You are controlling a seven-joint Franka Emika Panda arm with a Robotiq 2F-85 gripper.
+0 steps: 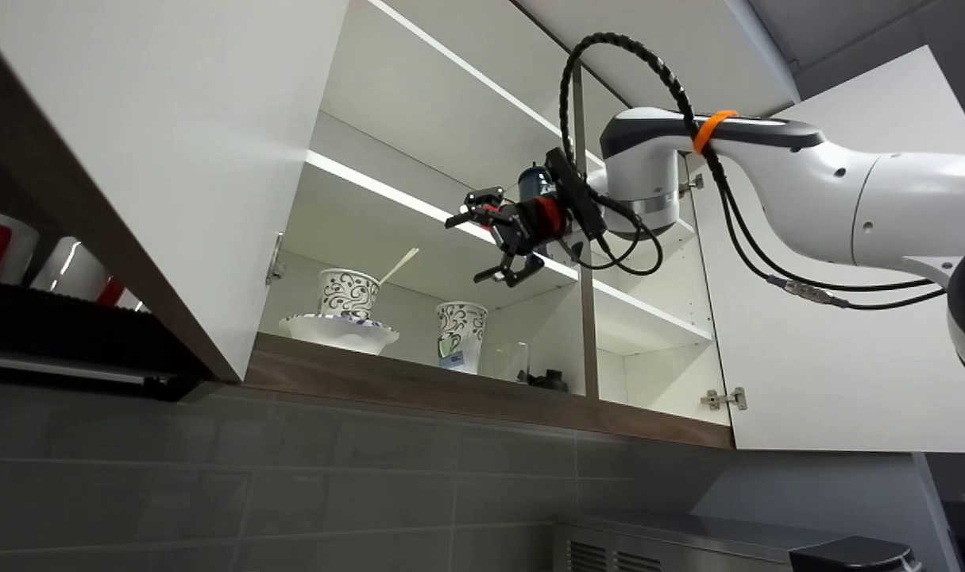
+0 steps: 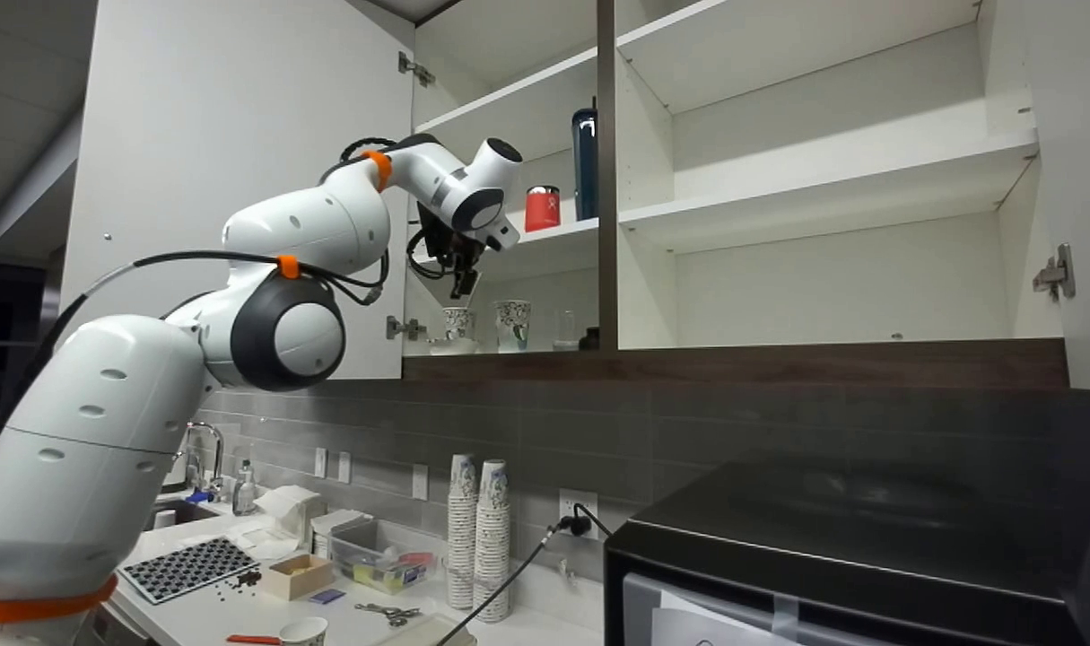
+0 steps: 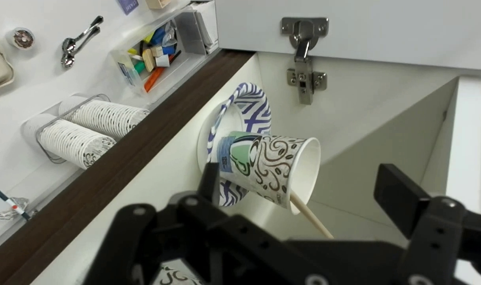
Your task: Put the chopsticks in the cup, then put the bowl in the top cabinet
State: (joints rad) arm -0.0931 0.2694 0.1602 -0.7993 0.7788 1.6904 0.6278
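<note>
Our tool (image 1: pixel 466 249) is spread wide, holding nothing. Near it, the chopsticks (image 1: pixel 399 265) lean in the cup (image 1: pixel 347 291), which stands in the bowl (image 1: pixel 341 334) inside the top cabinet (image 1: pixel 450 389). Both placements look done, so we'd best back straight out, slowly, keeping clear of the chopsticks and the shelf edge (image 1: pixel 371 183).

White counter (image 2: pixel 195 617) carries spoons (image 3: pixel 69 45), clear bin (image 3: pixel 191 35) — tan box (image 2: pixel 286 587), too.

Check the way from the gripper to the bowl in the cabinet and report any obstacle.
The patterned cup is in the way: it stands in the bowl, hiding part of it in the wrist view, with the chopsticks leaning out. Nothing else visible lies between them and the gripper.
</note>
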